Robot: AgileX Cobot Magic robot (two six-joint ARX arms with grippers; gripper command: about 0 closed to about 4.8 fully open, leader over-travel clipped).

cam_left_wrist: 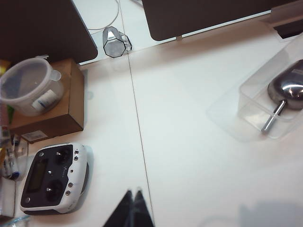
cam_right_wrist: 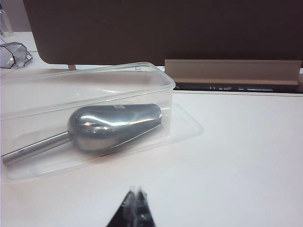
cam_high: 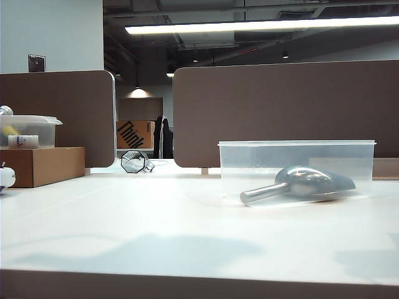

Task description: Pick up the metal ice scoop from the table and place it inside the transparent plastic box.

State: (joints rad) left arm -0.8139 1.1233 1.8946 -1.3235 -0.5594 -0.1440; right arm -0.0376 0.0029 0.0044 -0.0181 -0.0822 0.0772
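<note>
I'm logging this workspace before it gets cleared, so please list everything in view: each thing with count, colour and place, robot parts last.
Metal ice scoop: one, shiny steel, lying inside the box.
Transparent plastic box: one, clear, on the table's right side.
Off-white table: one, carries everything.
Brown cardboard box: one, far left.
Lidded clear plastic container: one, atop the cardboard box, items inside.
White-and-black handheld controller: one, near the cardboard box.
Clear faceted glass object: one, by the partitions.
Brown partition panels: two, behind the table.
Left gripper: shut, above the table's left side.
Right gripper: shut, near the box.
</note>
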